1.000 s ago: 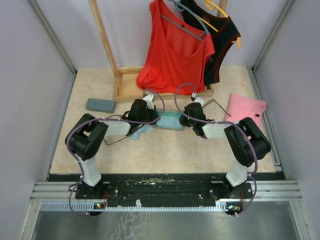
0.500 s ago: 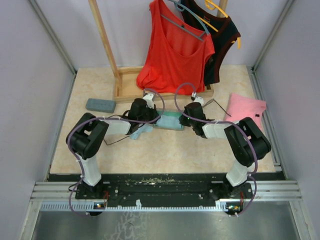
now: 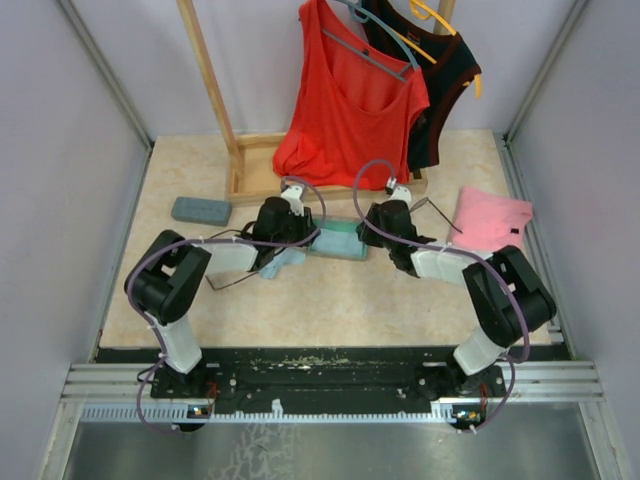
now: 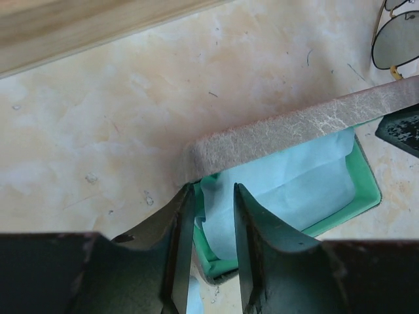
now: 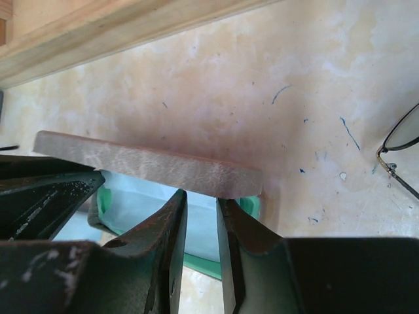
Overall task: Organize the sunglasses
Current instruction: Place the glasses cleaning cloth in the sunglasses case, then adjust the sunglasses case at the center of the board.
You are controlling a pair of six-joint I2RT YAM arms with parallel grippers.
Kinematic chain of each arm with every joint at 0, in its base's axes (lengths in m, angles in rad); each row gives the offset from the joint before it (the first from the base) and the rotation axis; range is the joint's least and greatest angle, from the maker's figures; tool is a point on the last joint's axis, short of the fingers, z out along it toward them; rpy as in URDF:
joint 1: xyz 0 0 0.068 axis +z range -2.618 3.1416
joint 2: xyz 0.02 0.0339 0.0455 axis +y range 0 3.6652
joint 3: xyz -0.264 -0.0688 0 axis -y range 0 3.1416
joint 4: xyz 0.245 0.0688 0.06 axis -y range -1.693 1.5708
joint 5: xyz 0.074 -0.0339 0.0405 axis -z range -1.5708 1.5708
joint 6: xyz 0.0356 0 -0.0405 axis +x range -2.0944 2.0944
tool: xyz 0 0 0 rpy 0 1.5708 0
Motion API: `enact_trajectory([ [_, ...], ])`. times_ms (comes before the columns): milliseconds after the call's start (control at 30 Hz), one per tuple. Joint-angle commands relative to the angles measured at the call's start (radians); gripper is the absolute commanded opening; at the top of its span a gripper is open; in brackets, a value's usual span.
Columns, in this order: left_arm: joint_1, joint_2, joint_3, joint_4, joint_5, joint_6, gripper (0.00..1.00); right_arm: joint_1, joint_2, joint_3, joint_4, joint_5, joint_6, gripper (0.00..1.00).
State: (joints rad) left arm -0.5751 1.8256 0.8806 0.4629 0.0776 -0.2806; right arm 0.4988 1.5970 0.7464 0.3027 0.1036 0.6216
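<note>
An open glasses case [image 3: 336,241] with a green lining lies mid-table, its grey lid [image 4: 294,134] raised and a light blue cloth [image 4: 294,190] inside. My left gripper [image 4: 215,196] is at the case's left end, open by a narrow gap, with the case's end wall and cloth between its fingers [image 4: 245,248]. My right gripper [image 5: 200,203] is at the right end under the lid [image 5: 150,167], also slightly open. One pair of sunglasses [image 3: 432,212] lies just right of the case [image 5: 402,140]. Thin dark arms of another pair [image 3: 225,278] show beside my left arm.
A shut grey case [image 3: 200,210] lies at the left. A second blue cloth [image 3: 283,262] sits under my left wrist. A pink cloth [image 3: 490,220] lies at the right. The wooden rack base [image 3: 250,185] with a red top [image 3: 350,110] and a black top stands behind.
Both grippers have gone from shut to slightly open at the ends of the case. The right arm has shifted a little to the right.
</note>
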Motion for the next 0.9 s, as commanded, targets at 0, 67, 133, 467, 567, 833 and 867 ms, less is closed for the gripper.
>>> enact_trajectory([
  [0, 0.008, -0.067, -0.029, 0.001, -0.044, -0.009, 0.38, -0.011, -0.084, -0.02, 0.006, 0.021, -0.024, 0.27],
  [67, 0.008, -0.082, -0.044, -0.002, -0.048, -0.017, 0.4, -0.011, -0.103, -0.035, -0.008, 0.032, -0.027, 0.29],
  [133, 0.008, -0.1, -0.061, -0.01, -0.057, -0.026, 0.41, -0.011, -0.121, -0.048, -0.029, 0.044, -0.029, 0.3],
  [467, 0.008, -0.224, -0.157, -0.028, -0.067, -0.075, 0.46, -0.01, -0.15, -0.099, -0.086, 0.041, -0.028, 0.34],
  [567, 0.007, -0.272, -0.189, -0.045, -0.082, -0.098, 0.47, -0.01, -0.118, -0.083, -0.091, 0.024, -0.03, 0.34],
  [833, 0.008, -0.401, -0.238, -0.121, -0.145, -0.112, 0.47, -0.009, -0.027, -0.037, -0.106, -0.002, -0.037, 0.33],
  [867, 0.008, -0.412, -0.242, -0.127, -0.149, -0.113, 0.48, -0.009, -0.018, -0.032, -0.112, 0.0, -0.039, 0.33],
])
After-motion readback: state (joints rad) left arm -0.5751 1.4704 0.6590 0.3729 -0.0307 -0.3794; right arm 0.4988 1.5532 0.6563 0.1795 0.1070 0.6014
